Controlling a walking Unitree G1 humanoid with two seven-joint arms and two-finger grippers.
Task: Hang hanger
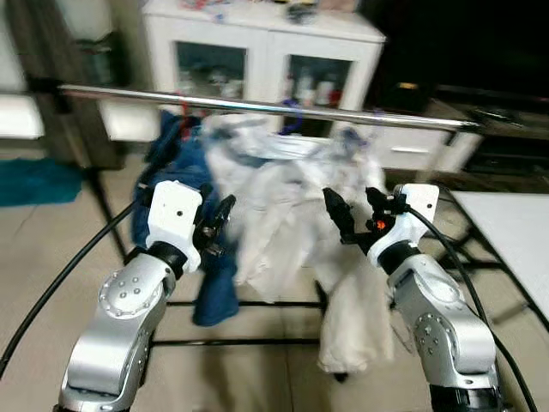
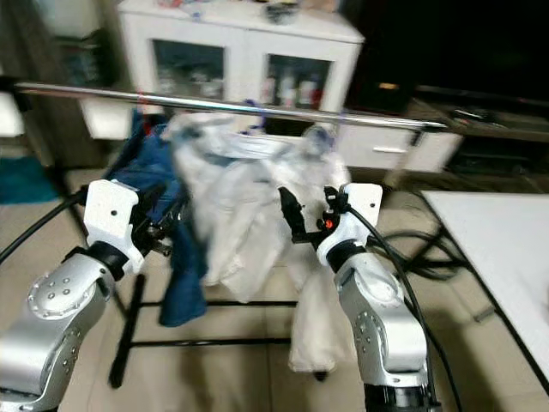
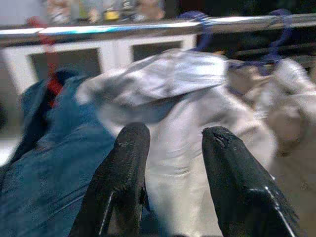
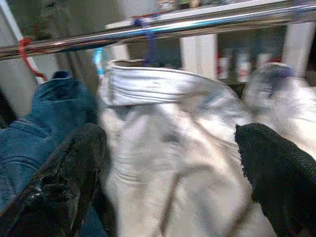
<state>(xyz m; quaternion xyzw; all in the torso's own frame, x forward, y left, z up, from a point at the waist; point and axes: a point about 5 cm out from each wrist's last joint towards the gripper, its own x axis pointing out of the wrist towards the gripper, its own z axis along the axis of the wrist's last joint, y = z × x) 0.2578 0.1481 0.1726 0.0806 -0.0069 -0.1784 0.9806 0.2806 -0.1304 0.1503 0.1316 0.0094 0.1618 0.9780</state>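
Both grippers raised before the loaded rail, fingers spread, nothing held.

Head views: the left gripper (image 1: 216, 225) sits at the blue garment (image 1: 176, 163); the right gripper (image 1: 353, 212) faces the white garment (image 1: 274, 193). Both garments hang from the steel rail (image 1: 257, 106) on hooked hangers. Risk: a finger catching loose cloth could drag a hanger hook along or off the rail. Left wrist view: parted fingers (image 3: 121, 182) point at the seam between blue and white cloth; closing here would likely pinch fabric, not a hanger. Right wrist view: wide-set fingers (image 4: 69, 177) frame the white waistband under the blue hanger hook (image 4: 148, 37); image blur may hamper aiming.
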